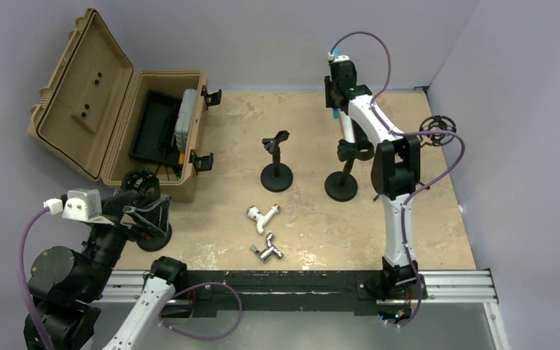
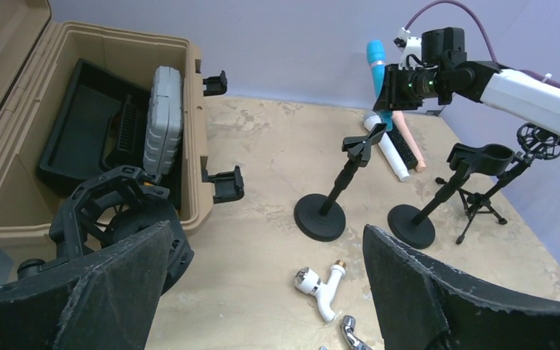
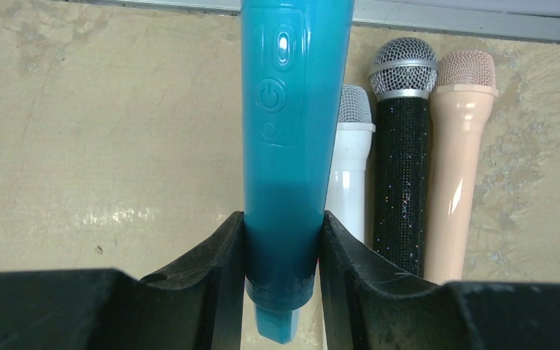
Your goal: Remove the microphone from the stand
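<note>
Right wrist view: the right tool (image 3: 281,244) is clamped on the tail end of a teal microphone (image 3: 295,109), one black finger (image 3: 215,281) pressed against each side of the barrel. The power symbol and small buttons on the barrel face the camera, and the head runs out of the top of the frame. Beneath it, three more microphones lie side by side on the beige surface (image 3: 102,146), their heads toward the far wall. They are a white microphone (image 3: 350,171), partly hidden behind the teal one, a black glitter microphone (image 3: 402,168) and a pink microphone (image 3: 463,160), each touching or just beside the next.

From the left wrist view, the teal microphone stands roughly upright in the right tool, above the far edge of the surface and well apart from every stand. Nearer the middle stand two round-based desk stands: a clip stand (image 1: 277,159) and a ring stand (image 1: 346,171), the latter just beside the right arm's forearm. A tripod stand (image 1: 437,131) with a round shock mount sits near the right wall.

The left tool (image 2: 266,237) is spread wide, its two dark fingers (image 2: 117,284) far apart with the white and chrome fittings in view between them. Just beside it stands a black shock-mount stand (image 2: 113,211). Behind that sits an open tan case (image 1: 109,138) with a grey box (image 1: 184,117) upright inside. A white pipe fitting (image 1: 262,216) and a chrome fitting (image 1: 268,251) lie on the surface toward the near edge.
</note>
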You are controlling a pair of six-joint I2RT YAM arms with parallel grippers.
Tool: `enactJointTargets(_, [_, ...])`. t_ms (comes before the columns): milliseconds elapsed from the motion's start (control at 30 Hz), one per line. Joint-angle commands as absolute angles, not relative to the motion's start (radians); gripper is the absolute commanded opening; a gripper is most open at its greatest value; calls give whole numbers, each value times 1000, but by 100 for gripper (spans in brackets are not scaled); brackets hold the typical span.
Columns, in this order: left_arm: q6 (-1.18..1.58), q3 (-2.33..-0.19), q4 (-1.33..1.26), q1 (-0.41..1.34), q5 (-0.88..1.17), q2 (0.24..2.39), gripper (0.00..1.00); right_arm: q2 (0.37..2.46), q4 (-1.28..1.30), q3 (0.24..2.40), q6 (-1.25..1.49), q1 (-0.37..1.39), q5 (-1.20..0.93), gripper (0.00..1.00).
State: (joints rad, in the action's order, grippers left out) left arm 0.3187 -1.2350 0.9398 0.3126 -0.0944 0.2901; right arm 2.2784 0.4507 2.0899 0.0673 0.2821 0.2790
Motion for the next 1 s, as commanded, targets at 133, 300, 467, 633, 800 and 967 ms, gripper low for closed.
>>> enactJointTargets(133, [255,-1285,954,314,-143,310,100,2275,476,2107,66,265,209,6])
enactJointTargets(300, [257,-1292,963,314,-142,308,100,2297,497,2129,67,260,207,9])
enactJointTargets(467, [262,-1293,972,314,-140,306,100,2314,515,2135,68,253,209,17])
enactJointTargets(633, [250,-1306,983,314,-142,308,100,2332,516,2133,71,252,208,28])
enactJointTargets(800, [236,-1326,995,314,-150,311,100,2349,521,2139,68,252,214,33])
enactJointTargets(967, [229,-1324,1009,314,-176,312,100,2359,529,2150,61,250,225,39])
